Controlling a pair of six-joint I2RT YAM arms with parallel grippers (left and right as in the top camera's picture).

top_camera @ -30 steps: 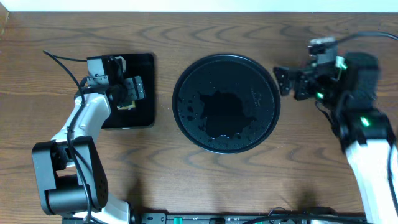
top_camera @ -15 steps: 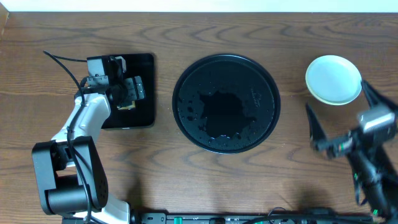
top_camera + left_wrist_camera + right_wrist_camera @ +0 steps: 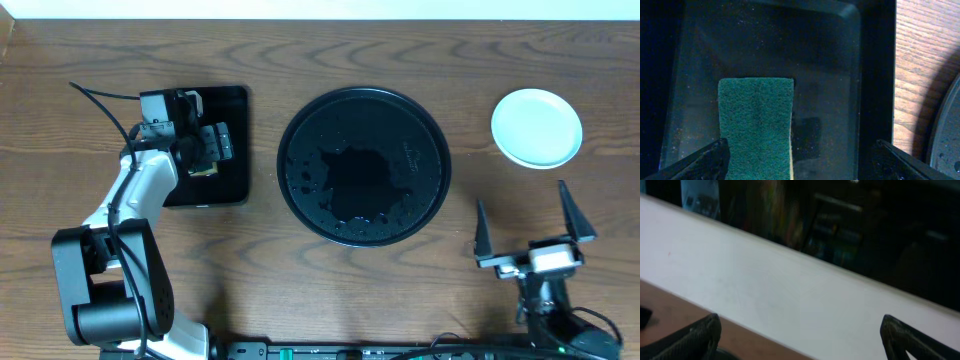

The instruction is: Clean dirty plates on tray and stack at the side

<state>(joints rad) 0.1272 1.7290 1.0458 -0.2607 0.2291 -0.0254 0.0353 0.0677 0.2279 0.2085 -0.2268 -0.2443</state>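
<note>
Overhead view: a round, shallow, pale mint plate (image 3: pixel 537 128) with a smooth matte face sits in the upper right of the frame, directly on the desk (image 3: pixel 300 290) and well apart from the tray (image 3: pixel 364 165). Whether other plates lie under it cannot be told. The tray is a large glossy black disc with a raised rim at the centre of the frame, its surface beaded and pooled with water. A tiny pale marking near its right side is too small to read. The desk is brown wood with bold, wavy grain.

At the left of the frame lies a smaller black rectangular tray (image 3: pixel 225 185) with rounded corners. The left end effector (image 3: pixel 205 150) hangs over it with its fingers spread wide. The left wrist view shows a coarse green sponge (image 3: pixel 756 125) with a yellow edge lying flat in that tray, between the fingers.

The right end effector (image 3: pixel 527 225), in the lower right of the frame, is spread wide and grips nothing. Its wrist view is blurred.
</note>
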